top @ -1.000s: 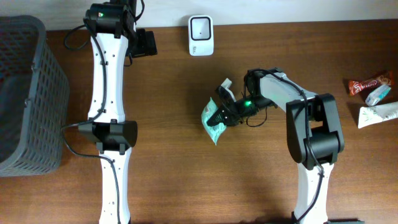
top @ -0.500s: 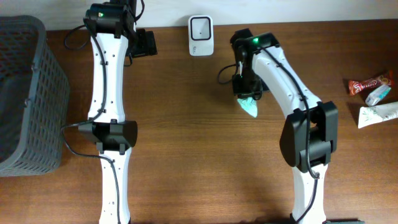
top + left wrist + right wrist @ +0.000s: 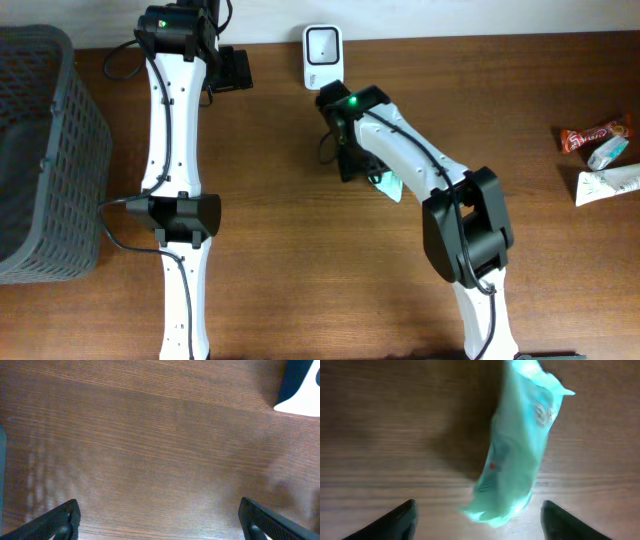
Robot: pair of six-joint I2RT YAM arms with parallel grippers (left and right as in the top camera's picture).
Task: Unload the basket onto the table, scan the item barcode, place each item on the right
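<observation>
The item, a mint-green packet [image 3: 389, 184], shows just right of my right gripper [image 3: 352, 163], partly under the arm. In the right wrist view the green packet [image 3: 520, 450] is blurred and sits ahead of my right gripper [image 3: 480, 522], whose fingers stand wide apart and touch nothing. Whether the packet rests on the wood or is in the air I cannot tell. The white barcode scanner [image 3: 322, 44] stands at the back edge, a little beyond the right arm. My left gripper [image 3: 236, 70] is open over bare wood [image 3: 160, 520], with a corner of the scanner [image 3: 300, 385] at top right.
A grey mesh basket [image 3: 40, 150] fills the left side. At the far right lie a red-brown snack packet [image 3: 595, 135] and a white-green packet [image 3: 610, 183]. The left arm stretches along the table from front to back.
The right arm carried the green packet from the table's middle to the right and slightly back, then swung left. Its jaws have opened and let go of the packet. The left arm has not moved.
</observation>
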